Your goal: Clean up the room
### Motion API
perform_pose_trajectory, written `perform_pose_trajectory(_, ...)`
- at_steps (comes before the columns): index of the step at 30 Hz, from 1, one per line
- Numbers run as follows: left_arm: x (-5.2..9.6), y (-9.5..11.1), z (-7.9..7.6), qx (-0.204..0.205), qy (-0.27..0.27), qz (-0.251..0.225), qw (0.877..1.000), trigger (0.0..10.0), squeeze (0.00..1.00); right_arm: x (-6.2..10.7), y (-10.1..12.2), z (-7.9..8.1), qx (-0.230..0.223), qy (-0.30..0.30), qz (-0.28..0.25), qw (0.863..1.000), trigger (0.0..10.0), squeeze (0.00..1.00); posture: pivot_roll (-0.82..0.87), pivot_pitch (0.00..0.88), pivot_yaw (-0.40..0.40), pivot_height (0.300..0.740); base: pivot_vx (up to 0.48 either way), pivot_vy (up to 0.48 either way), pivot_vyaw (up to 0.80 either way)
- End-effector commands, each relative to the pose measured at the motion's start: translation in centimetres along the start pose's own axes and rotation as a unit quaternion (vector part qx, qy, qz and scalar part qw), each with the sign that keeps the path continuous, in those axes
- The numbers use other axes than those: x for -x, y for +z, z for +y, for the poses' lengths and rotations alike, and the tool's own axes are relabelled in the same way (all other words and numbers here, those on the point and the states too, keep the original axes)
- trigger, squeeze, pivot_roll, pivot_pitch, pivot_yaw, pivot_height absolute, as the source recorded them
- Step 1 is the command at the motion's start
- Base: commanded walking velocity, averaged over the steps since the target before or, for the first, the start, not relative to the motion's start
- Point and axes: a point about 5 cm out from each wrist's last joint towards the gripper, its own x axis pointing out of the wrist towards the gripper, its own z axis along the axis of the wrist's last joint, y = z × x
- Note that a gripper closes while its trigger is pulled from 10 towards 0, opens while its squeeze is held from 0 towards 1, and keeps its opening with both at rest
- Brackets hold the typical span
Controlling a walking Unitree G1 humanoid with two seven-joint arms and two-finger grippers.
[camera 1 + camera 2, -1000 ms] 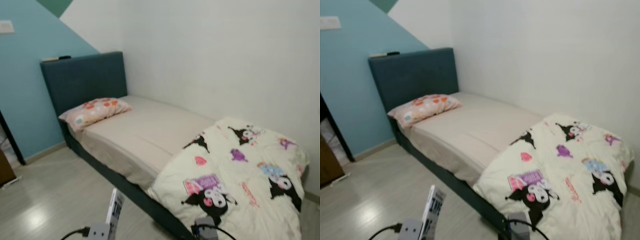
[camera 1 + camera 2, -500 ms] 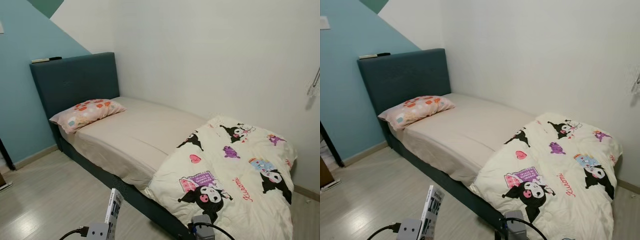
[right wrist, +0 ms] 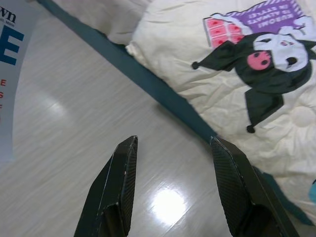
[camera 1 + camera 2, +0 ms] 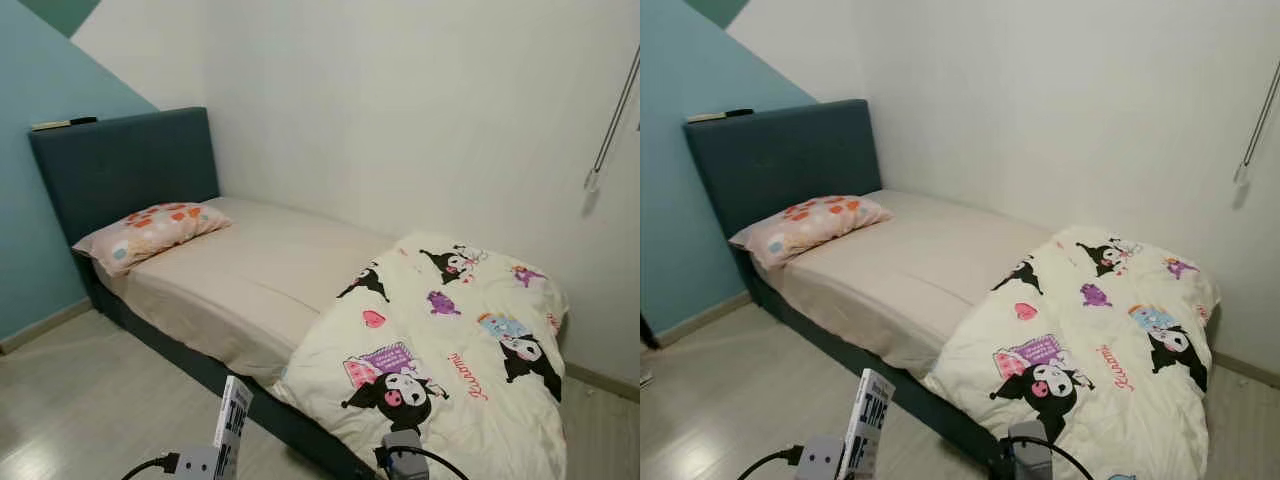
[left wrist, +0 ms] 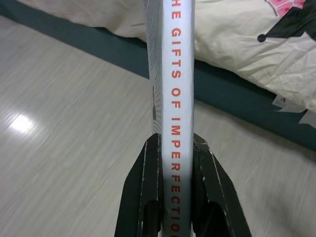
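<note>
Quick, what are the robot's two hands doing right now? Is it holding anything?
Left gripper: shut on the book, gripping it by the spine.
Right gripper: open, holding nothing, above the floor beside the bed.

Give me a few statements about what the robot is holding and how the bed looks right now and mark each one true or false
1. The left gripper is shut on a book, spine toward the wrist camera. True.
2. The right gripper holds the quilt. False: its fingers are open over the floor, holding nothing.
3. The cartoon-print quilt is spread over the whole mattress. False: it is bunched at the foot end, and the beige sheet near the pillow is bare.
4. The pillow lies at the head of the bed by the dark teal headboard. True.
5. The book lies on the bed. False: it is held upright above the floor, beside the bed frame.
</note>
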Motion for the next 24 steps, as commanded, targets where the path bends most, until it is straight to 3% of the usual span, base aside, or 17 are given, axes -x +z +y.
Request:
perform_pose_trajectory(1, 0.00, 0.70, 0.15, 0.004, 0.003, -0.024, 1.000, 10.0, 0.00, 0.23, -0.57, 0.08, -0.006, 0.000, 0.009, 1.000, 10.0, 0.00, 0.02, 0.095, -0.002, 0.740, 0.368, 0.000, 0.00)
perform_pose_trajectory(24, 0.12, 0.67, 0.58, 0.005, 0.007, -0.025, 1.000, 10.0, 0.00, 0.06, -0.47, 0.57, 0.017, 0.017, 0.013, 1.000, 10.0, 0.00, 0.02, 0.081, -0.008, 0.740, 0.357, 0.000, 0.00)
